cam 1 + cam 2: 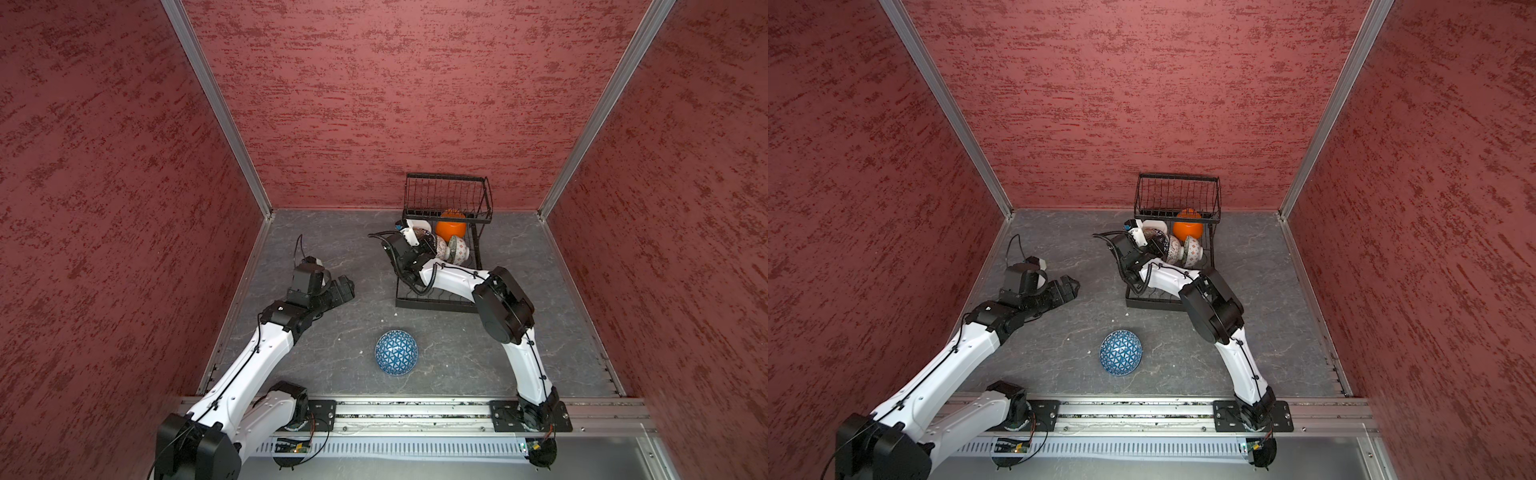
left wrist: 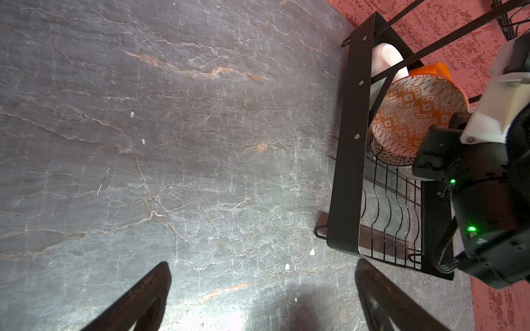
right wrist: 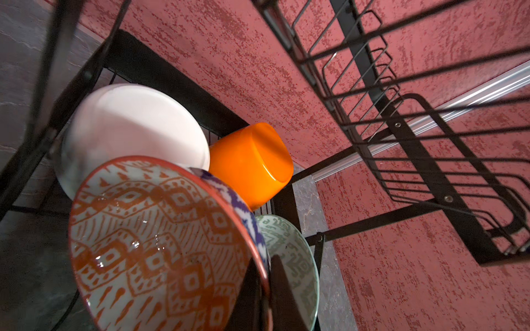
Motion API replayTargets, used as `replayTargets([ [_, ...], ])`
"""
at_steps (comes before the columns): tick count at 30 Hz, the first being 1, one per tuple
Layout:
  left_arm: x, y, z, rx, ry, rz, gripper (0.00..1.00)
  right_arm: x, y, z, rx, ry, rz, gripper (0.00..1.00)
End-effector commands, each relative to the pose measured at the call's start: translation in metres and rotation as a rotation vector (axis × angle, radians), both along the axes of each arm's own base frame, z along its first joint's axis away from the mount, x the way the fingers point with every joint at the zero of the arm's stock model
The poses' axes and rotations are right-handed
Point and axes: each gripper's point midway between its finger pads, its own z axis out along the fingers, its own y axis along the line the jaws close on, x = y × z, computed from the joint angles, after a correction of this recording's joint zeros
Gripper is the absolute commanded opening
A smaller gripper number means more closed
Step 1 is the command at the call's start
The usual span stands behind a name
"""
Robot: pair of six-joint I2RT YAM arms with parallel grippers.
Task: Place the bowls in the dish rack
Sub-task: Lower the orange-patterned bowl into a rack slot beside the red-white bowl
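The black wire dish rack (image 1: 446, 195) (image 1: 1177, 191) stands at the back right. My right gripper (image 3: 265, 259) (image 1: 428, 245) reaches into its lower tier, shut on the rim of a red-and-white patterned bowl (image 3: 160, 243) (image 2: 415, 114) held on edge. Behind that bowl are a white bowl (image 3: 129, 129), an orange bowl (image 3: 252, 163) (image 1: 451, 228), a blue-patterned bowl (image 3: 243, 206) and a grey-green bowl (image 3: 289, 258). A blue triangle-patterned bowl (image 1: 396, 353) (image 1: 1121, 353) stands upright on the floor in front. My left gripper (image 2: 262, 263) (image 1: 340, 286) is open and empty, left of the rack.
The grey stone-look floor (image 1: 332, 249) is walled in by red panels on three sides. The rack's raised upper basket (image 3: 401, 114) hangs over the right gripper. Wavy dividers (image 2: 393, 206) run along the near part of the rack base. Small white crumbs (image 2: 312, 252) lie beside the rack.
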Motion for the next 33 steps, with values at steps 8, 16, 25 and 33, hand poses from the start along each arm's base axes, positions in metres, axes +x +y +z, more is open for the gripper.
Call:
replayTargets([
  [8, 0.007, -0.011, -0.003, -0.031, -0.015, -0.048, 1.0, -0.005, -0.016, -0.003, 0.051, -0.071, -0.094, 0.0],
  [16, 0.021, -0.051, -0.001, -0.023, -0.014, -0.16, 1.0, -0.011, -0.018, 0.007, 0.162, -0.076, -0.095, 0.0],
  [25, 0.046, -0.098, -0.006, 0.005, 0.003, -0.271, 1.0, -0.015, -0.021, 0.014, 0.261, -0.07, -0.095, 0.0],
  [33, 0.062, -0.129, -0.015, -0.013, 0.023, -0.343, 1.0, -0.017, -0.025, 0.019, 0.346, -0.056, -0.093, 0.0],
])
